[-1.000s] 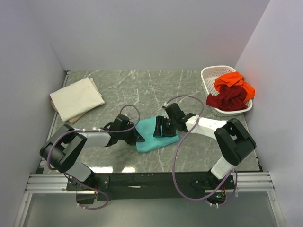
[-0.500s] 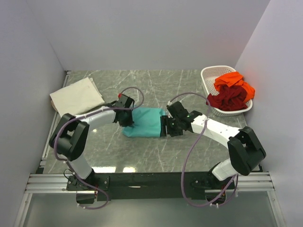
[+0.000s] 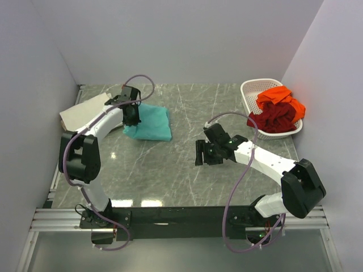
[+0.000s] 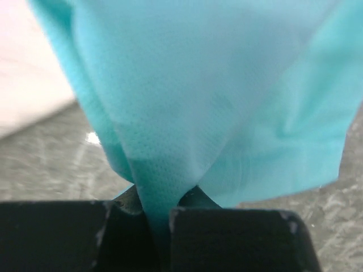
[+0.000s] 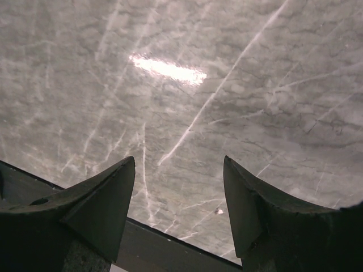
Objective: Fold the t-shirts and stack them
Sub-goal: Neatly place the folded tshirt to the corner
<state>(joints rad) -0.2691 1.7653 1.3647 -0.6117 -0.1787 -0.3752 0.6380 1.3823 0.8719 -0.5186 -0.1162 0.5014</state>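
Pinching a bunched edge of the teal t-shirt [image 3: 150, 123] with the left fingers [image 4: 130, 235] pressed tight, cloth spread just ahead over the table [image 3: 187, 113], beside the cream t-shirt [image 3: 74, 116]. Holding nothing between the spread right fingers [image 5: 102, 198]. Probably soft, light, floppy: grab corners, through all layers.

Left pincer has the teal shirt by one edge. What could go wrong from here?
The left pincer pinches only a thin fold of the teal t-shirt; it may slip out or the folds may open. The right pincer is open over bare table, giving no support, so the shirt may land skewed on the cream t-shirt.
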